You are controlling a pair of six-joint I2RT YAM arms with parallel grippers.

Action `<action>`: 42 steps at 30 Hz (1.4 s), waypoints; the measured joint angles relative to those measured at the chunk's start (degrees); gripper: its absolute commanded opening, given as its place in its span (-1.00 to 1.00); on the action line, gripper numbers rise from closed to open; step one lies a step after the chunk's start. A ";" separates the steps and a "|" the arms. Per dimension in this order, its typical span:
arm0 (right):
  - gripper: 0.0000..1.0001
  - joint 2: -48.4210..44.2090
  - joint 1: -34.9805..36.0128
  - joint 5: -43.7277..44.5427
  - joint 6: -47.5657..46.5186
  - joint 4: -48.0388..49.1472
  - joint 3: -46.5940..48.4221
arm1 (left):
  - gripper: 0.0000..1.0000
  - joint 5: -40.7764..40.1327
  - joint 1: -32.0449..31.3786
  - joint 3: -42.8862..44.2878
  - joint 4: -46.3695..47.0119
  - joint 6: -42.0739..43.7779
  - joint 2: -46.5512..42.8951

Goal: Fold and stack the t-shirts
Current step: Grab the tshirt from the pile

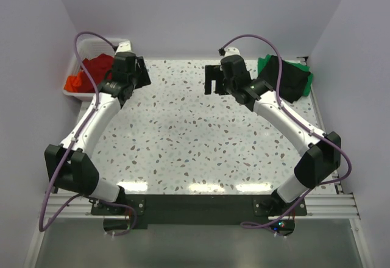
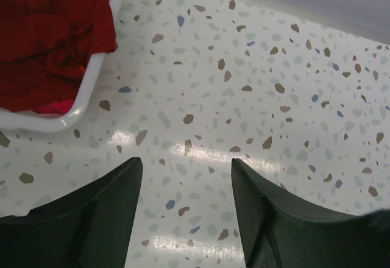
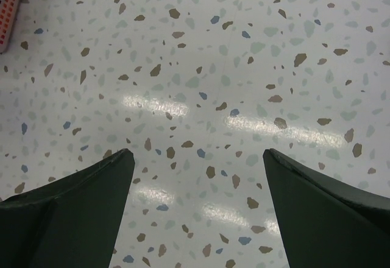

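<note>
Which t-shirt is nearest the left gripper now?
The dark red t-shirt, in the white basket beside the open left gripper. The orange t-shirt lies farther left; black t-shirt and green t-shirt sit across the table.

Bright, even light; sharp pictures.
White glare bars streak the glossy table (image 1: pixel 183 140) along its near edge and in both wrist views; shadows are faint and soft.
</note>
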 measured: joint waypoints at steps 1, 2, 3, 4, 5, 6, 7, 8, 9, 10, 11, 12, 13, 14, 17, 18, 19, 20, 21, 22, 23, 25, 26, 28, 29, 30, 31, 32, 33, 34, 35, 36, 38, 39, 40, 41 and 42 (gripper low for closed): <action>0.83 0.00 0.00 0.00 -0.02 0.00 0.00 | 0.23 -0.11 1.01 1.22 -0.44 -0.44 0.63; 0.83 0.00 0.00 0.00 -0.02 0.04 0.00 | 0.21 -0.15 1.88 2.40 -0.74 -0.70 1.49; 0.82 0.00 0.00 0.00 -0.02 0.09 -0.02 | 0.20 -0.11 3.19 4.20 -1.27 -1.14 2.73; 0.83 0.00 0.00 0.00 -0.04 0.13 -0.02 | 0.20 -0.02 4.66 6.12 -1.75 -1.53 4.26; 0.83 0.00 0.00 0.00 -0.04 0.20 -0.02 | 0.20 0.07 6.03 8.02 -2.25 -1.90 6.03; 0.83 0.00 0.00 0.00 -0.07 0.26 -0.02 | 0.20 0.09 7.34 9.73 -2.64 -2.08 7.69; 0.83 0.00 0.00 0.00 -0.07 0.35 -0.02 | 0.20 0.09 8.33 10.86 -2.91 -2.12 9.05; 0.83 0.00 0.00 0.00 -0.07 0.42 -0.02 | 0.18 0.07 9.42 12.35 -3.58 -2.14 10.75; 0.83 0.00 0.00 0.00 -0.09 0.42 -0.02 | 0.16 0.13 10.36 13.64 -3.87 -2.14 12.41; 0.83 0.00 0.00 0.00 -0.09 0.44 -0.02 | 0.13 0.24 11.21 14.84 -4.44 -2.12 13.99; 0.83 0.02 0.00 0.00 -0.11 0.44 -0.02 | 0.08 0.37 11.82 15.96 -4.98 -2.12 15.28; 0.83 0.07 0.00 -0.02 -0.11 0.46 -0.02 | 0.06 0.74 12.68 17.49 -5.75 -2.12 16.85; 0.83 0.15 0.00 -0.04 -0.13 0.48 -0.02 | 0.05 1.22 13.53 19.08 -6.32 -2.12 18.49; 0.83 0.22 0.00 -0.07 -0.13 0.48 -0.02 | 0.03 1.62 14.27 20.35 -6.56 -2.16 19.74; 0.83 0.59 0.00 -0.22 -0.11 0.59 -0.02 | 0.03 3.10 17.42 25.75 -7.76 -2.56 24.61; 0.83 0.83 0.00 -0.24 -0.13 0.63 -0.02 | 0.03 3.37 18.18 27.10 -7.89 -2.60 25.86; 0.83 1.14 0.00 -0.26 -0.11 0.81 -0.02 | 0.03 3.58 19.04 28.85 -8.44 -2.97 27.45; 0.83 1.49 0.00 -0.31 -0.11 0.87 -0.02 | 0.03 3.63 19.82 30.42 -8.79 -3.13 28.89; 0.83 1.90 0.00 -0.39 -0.11 0.87 -0.02 | 0.03 3.69 20.46 31.67 -9.05 -3.45 30.18; 0.83 2.34 0.00 -0.50 -0.13 0.87 -0.02 | 0.03 3.65 20.96 32.74 -9.38 -3.72 31.45; 0.83 2.69 0.00 -0.74 -0.13 0.85 -0.02 | 0.04 3.58 21.44 33.64 -9.81 -4.09 32.59; 0.83 3.34 0.00 -1.09 -0.15 0.81 -0.02 | 0.04 3.56 22.10 34.82 -10.54 -4.76 34.47; 0.83 3.61 0.00 -1.22 -0.20 0.81 -0.02 | 0.04 3.54 22.29 35.26 -10.64 -5.05 35.47; 0.83 3.96 0.00 -1.29 -0.26 0.81 -0.02 | 0.04 3.54 22.64 35.67 -10.75 -5.31 37.20; 0.83 4.13 0.00 -1.29 -0.26 0.79 -0.02 | 0.04 3.54 22.75 35.85 -10.91 -5.42 37.90; 0.83 4.17 0.00 -1.29 -0.28 0.79 -0.02 | 0.04 3.54 22.91 36.13 -11.10 -5.53 38.80; 0.83 4.33 0.00 -1.27 -0.26 0.72 0.02 | 0.04 3.54 22.97 36.46 -11.28 -5.57 39.69; 0.83 4.46 0.00 -1.27 -0.28 0.66 0.09 | 0.05 3.50 23.02 36.68 -11.32 -5.79 40.50; 0.83 4.66 0.00 -1.27 -0.28 0.57 0.22 | 0.05 3.50 23.08 36.76 -11.34 -5.95 41.13; 0.83 4.87 0.00 -1.25 -0.28 0.42 0.39 | 0.05 3.50 23.10 36.76 -11.37 -5.99 41.66; 0.83 5.11 0.00 -1.25 -0.31 0.35 0.57 | 0.04 3.45 23.17 36.76 -11.39 -5.99 42.01; 0.83 5.31 0.00 -1.25 -0.31 0.24 0.70 | 0.03 3.41 23.23 36.76 -11.39 -6.01 42.36; 0.83 5.75 0.00 -1.20 -0.33 -0.17 1.31 | -0.10 3.34 23.37 36.76 -11.37 -6.05 42.77; 0.83 5.92 0.00 -1.16 -0.37 -0.35 1.66 | -0.22 3.32 23.45 36.79 -11.30 -6.19 42.95; 0.83 6.03 0.00 -1.09 -0.44 -0.57 1.90 | -0.57 3.32 23.47 36.87 -11.28 -6.29 43.15; 0.83 6.05 0.00 -0.92 -0.52 -0.81 2.16 | -0.78 3.32 23.52 36.96 -11.21 -6.49 43.32; 0.83 6.05 0.00 -0.74 -0.55 -0.98 2.38 | -0.95 3.34 23.61 36.98 -11.15 -6.29 43.54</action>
